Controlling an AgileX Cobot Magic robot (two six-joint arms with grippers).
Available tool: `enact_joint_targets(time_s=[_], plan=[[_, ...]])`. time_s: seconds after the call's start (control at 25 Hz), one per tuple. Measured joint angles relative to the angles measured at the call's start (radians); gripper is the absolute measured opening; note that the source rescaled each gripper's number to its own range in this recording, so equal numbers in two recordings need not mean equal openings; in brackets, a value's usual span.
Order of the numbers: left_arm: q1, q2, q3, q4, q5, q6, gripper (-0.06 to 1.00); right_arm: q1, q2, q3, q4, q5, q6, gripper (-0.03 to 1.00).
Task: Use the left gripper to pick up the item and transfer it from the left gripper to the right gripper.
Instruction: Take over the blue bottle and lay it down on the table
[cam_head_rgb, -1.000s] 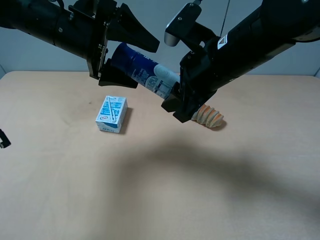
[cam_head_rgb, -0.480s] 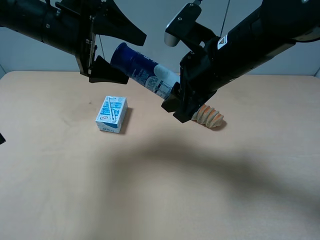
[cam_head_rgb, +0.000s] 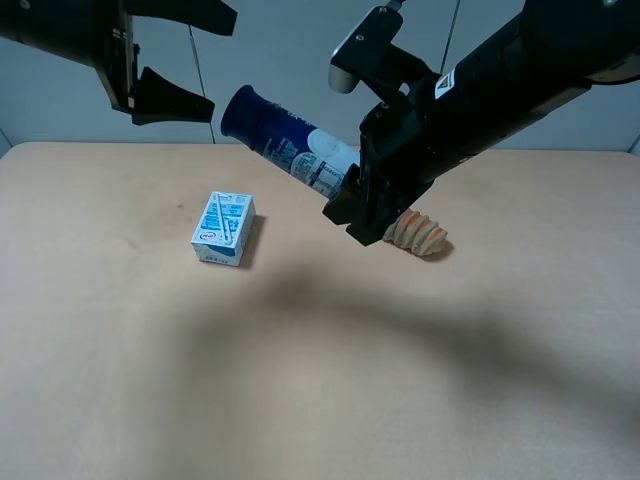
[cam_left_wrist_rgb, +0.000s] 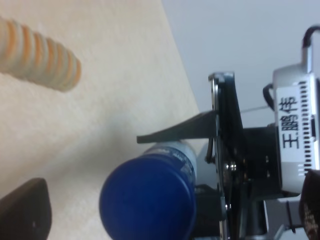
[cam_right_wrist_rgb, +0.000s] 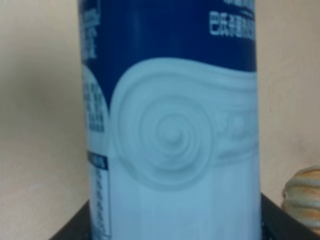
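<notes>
Carton (cam_head_rgb: 224, 228), bread roll (cam_head_rgb: 422, 237) on table (cam_head_rgb: 100, 380) near tilted bottle (cam_head_rgb: 285, 140).

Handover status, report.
Black flared-jaw left gripper open, empty. Bulky black right gripper shut on tilted blue-capped white cylindrical bottle, held aloft. Nothing blocking.

- A robotics lab test bench; bare pale wooden table (cam_head_rgb: 100, 400) against a plain grey wall (cam_head_rgb: 290, 50)
- Two black robot arms reach over it, the left arm (cam_head_rgb: 60, 30) and the right arm (cam_head_rgb: 520, 70); a grey camera unit (cam_left_wrist_rgb: 295, 125) bears a printed label
- Grocery props as test pieces: bottle (cam_head_rgb: 285, 140); carton (cam_head_rgb: 224, 228); bread roll (cam_head_rgb: 420, 235)
</notes>
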Motion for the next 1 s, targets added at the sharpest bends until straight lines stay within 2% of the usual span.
enact_joint_targets(time_s=[0.16,0.4,1.0], plan=[[0.059,-0.049,-0.001,0.036,0.000,0.000,1.00,0.000,0.000,0.000,0.000,0.000,0.000,0.00],[0.124,-0.152,-0.001,0.168,0.000,-0.010,1.00,0.000,0.000,0.000,0.000,0.000,0.005,0.00],[0.135,-0.486,0.000,0.555,-0.034,-0.186,1.00,0.000,0.000,0.000,0.001,0.003,0.022,0.00]])
